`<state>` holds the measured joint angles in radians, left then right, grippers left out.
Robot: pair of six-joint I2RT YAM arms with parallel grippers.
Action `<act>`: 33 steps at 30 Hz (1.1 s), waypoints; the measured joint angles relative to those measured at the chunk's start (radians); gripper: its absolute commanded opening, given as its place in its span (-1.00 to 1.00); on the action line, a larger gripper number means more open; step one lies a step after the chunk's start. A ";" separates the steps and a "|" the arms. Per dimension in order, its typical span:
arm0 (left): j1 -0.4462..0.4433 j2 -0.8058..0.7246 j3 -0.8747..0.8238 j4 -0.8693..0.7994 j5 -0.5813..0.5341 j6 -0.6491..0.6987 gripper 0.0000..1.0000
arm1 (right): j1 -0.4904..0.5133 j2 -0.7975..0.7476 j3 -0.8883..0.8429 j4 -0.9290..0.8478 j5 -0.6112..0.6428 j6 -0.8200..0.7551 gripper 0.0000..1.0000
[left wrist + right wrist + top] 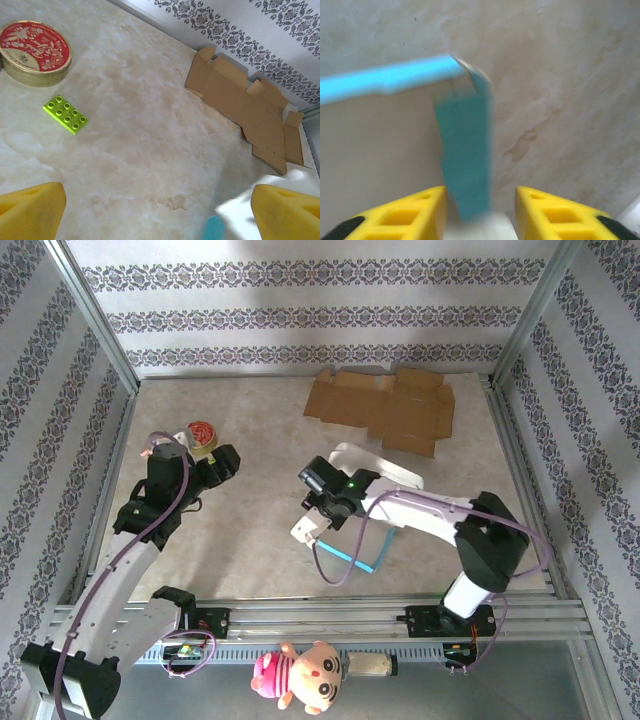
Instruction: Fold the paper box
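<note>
Starting at the left: how does the left gripper (222,462) stand?

— Spread wide, with nothing between its fingers (30,210). It hangs over the table (250,550) just beside a round tin (202,434). A green brick (65,114) lies near the tin.

And the paper box (368,461)?

— Mid-table, right of that gripper, under the right arm. I cannot tell its long axis, because the arm hides too much. What shows runs from a white panel on the far side to a blue edge toward the near side.

The right gripper (480,200)?

— Part-way open. A teal flap (465,160) of the box stands between its fingers, pointing straight away from the wrist to a light-blue edge. The flap sits close to the left finger, with a gap on its right, and no pinch shows.

Further right?

— Flat brown cardboard (385,408) lies at the back, close behind the box.
</note>
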<state>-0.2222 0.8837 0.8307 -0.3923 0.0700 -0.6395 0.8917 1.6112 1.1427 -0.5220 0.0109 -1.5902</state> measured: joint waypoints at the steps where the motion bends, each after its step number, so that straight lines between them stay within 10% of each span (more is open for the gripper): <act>1: 0.000 0.013 -0.001 0.007 0.004 0.000 0.91 | 0.000 -0.036 -0.008 0.006 0.000 0.017 -0.07; 9: 0.001 0.180 0.002 0.108 0.161 0.078 0.83 | -0.074 -0.348 -0.020 0.063 -0.091 0.634 0.60; 17: -0.094 0.450 0.178 0.088 0.407 0.357 0.82 | -0.544 -0.578 -0.156 0.061 -0.248 1.672 0.61; 23: -0.235 0.706 0.403 -0.087 0.411 0.498 0.71 | -0.521 -0.603 -0.257 0.012 -0.307 1.954 0.62; 33: -0.320 0.856 0.323 -0.152 0.347 0.417 0.49 | -0.546 -0.780 -0.319 -0.035 -0.210 2.098 0.63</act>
<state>-0.5419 1.7401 1.1542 -0.5442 0.4168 -0.2226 0.3462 0.8307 0.8234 -0.5575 -0.1993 0.5076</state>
